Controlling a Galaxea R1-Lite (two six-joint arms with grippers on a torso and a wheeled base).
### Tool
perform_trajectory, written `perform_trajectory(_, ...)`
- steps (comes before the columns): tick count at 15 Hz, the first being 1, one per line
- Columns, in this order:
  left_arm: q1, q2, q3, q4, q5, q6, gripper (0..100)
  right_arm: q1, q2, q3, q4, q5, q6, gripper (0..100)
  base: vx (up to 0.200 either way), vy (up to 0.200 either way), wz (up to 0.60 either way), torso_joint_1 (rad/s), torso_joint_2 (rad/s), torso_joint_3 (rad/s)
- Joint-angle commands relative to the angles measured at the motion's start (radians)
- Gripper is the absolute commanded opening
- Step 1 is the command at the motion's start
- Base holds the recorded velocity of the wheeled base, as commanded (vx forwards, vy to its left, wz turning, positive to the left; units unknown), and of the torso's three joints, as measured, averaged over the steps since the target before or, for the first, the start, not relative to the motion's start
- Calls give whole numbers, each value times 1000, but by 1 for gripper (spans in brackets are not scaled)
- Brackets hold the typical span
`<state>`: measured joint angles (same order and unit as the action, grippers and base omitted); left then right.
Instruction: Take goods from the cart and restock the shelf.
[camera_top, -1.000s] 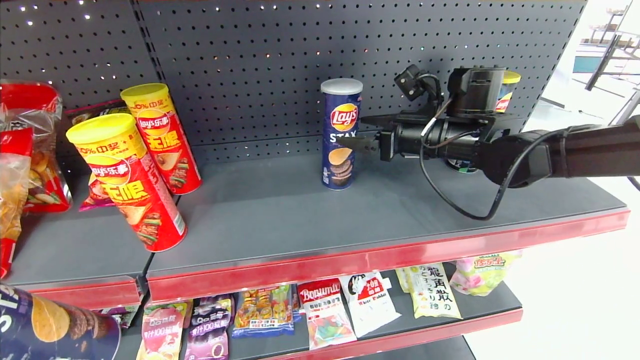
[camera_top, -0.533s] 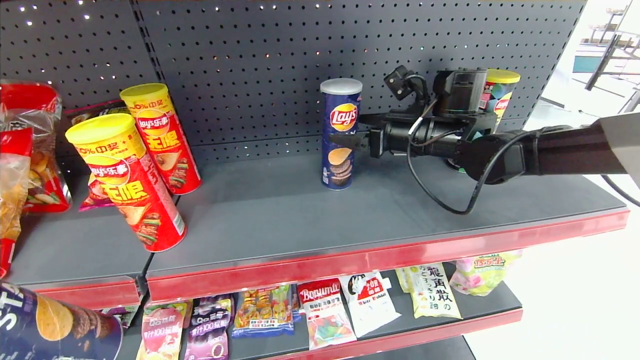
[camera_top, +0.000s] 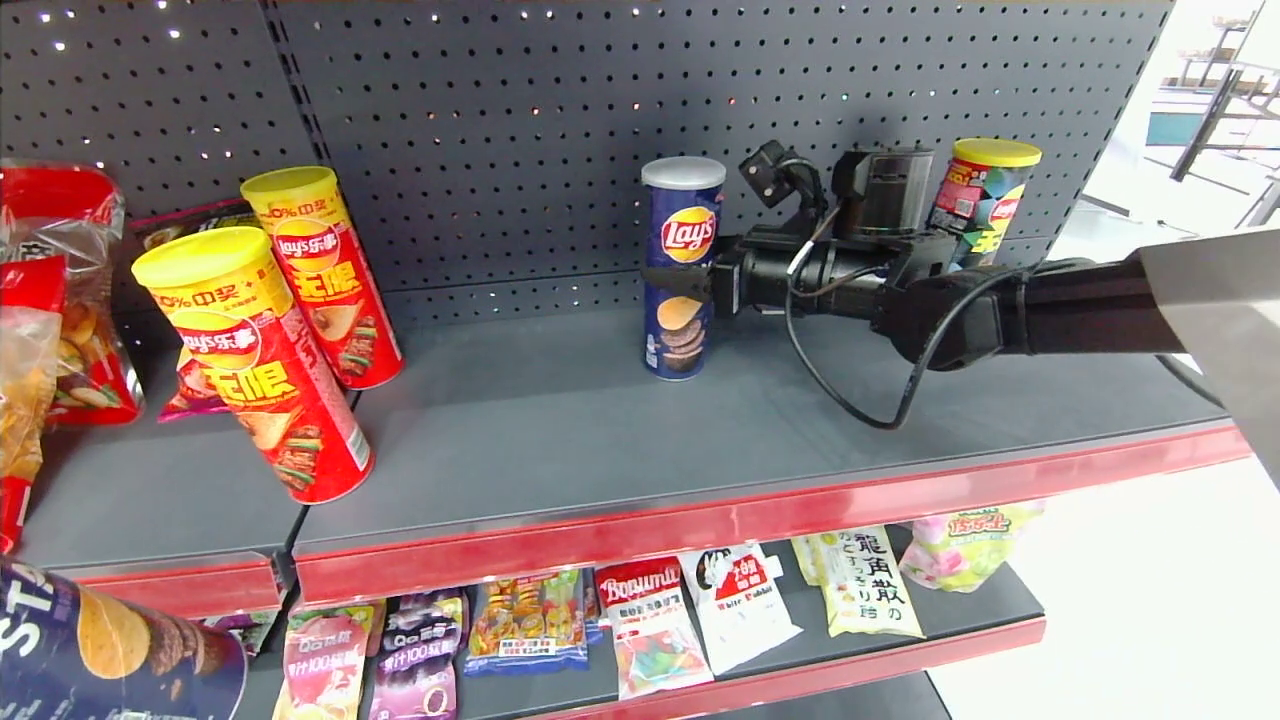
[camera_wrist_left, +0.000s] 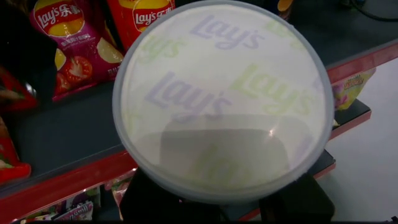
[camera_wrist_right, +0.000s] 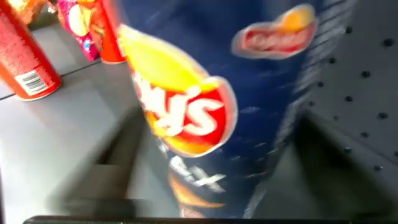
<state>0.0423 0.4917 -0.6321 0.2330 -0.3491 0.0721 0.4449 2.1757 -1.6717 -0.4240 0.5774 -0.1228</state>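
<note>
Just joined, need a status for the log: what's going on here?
The right tool is at the upright blue can, which stands near the back of the upper shelf. The tool is level with the can's middle, but it is unclear whether it grips. The left tool holds a second blue can low on the robot's left, in front of the shelf and not yet stocked.

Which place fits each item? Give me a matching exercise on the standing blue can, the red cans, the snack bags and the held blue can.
1 standing blue can
2 red cans
3 snack bags
4 held blue can

A lower shelf
B left end effector
C upper shelf, left part
D upper shelf, middle

Pairs: 1-D, 2-C, 3-A, 4-B
</note>
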Motion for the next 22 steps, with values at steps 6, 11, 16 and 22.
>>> perform_trajectory(6, 1, 2, 2, 0, 4, 0, 0, 43, -33, 1, 10, -74, 2, 0, 0, 0, 0, 0, 0, 0)
perform_trajectory(11, 1, 2, 0, 0, 9, 15, 0, 129, -221, 224, -1, -214, 3, 0, 0, 0, 0, 0, 0, 0)
perform_trajectory(16, 1, 13, -1, -1, 9, 15, 0, 183, -298, 420, -140, -304, 3, 0, 0, 0, 0, 0, 0, 0)
perform_trajectory(22, 1, 22, -3, -3, 10, 17, 0, 235, -320, 524, -217, -366, 9, 0, 0, 0, 0, 0, 0, 0)
